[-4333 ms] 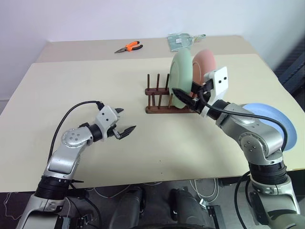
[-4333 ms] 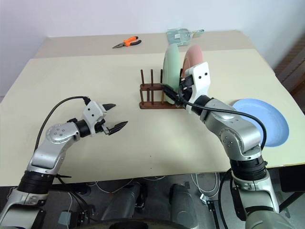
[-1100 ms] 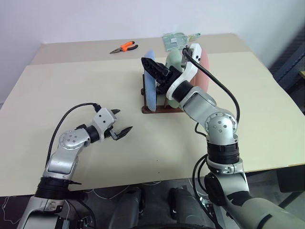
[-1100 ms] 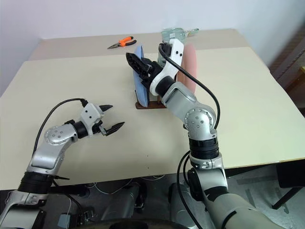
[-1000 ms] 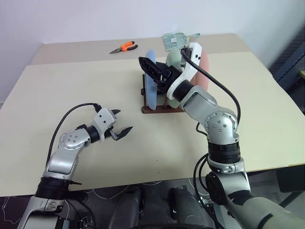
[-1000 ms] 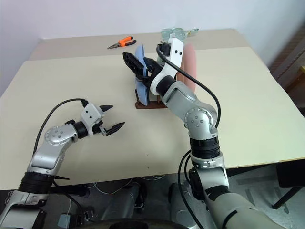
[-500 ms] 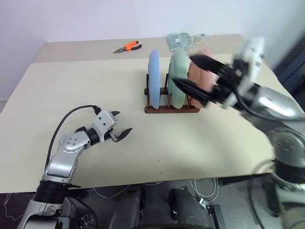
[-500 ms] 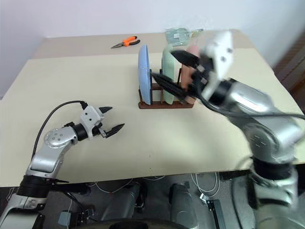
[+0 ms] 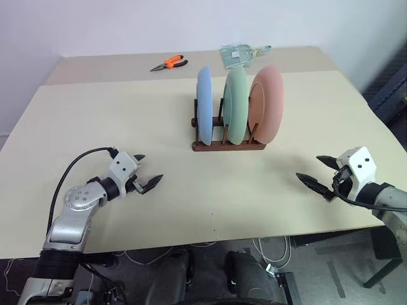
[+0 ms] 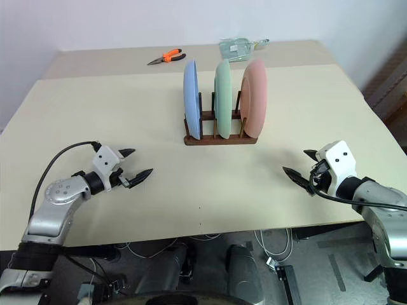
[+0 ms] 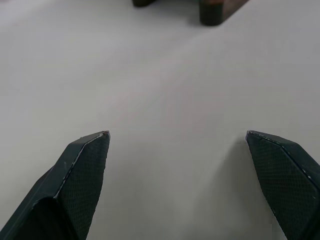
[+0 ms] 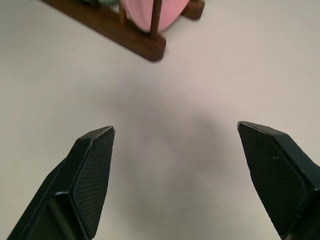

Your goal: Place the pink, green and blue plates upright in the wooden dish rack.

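Note:
The blue plate point(image 9: 204, 105), the green plate point(image 9: 234, 105) and the pink plate point(image 9: 266, 105) stand upright side by side in the wooden dish rack point(image 9: 229, 145) at the middle of the table. My left gripper point(image 9: 147, 171) hovers open and empty over the near left of the table, well apart from the rack. My right gripper point(image 9: 313, 170) is open and empty near the table's front right edge. In the right wrist view the rack's end point(image 12: 134, 39) and the pink plate's lower edge point(image 12: 145, 10) lie ahead of the open fingers point(image 12: 95, 165).
Orange-handled pliers point(image 9: 169, 63) and a clear green dustpan lie on the far table behind the rack. The table's front edge point(image 9: 254, 236) runs nearer to me than both grippers. Bare tabletop spreads left and right of the rack.
My right gripper has let go of the blue plate, which stays in the rack's left slot, and swung back down to the front right. The left gripper drifted slightly left.

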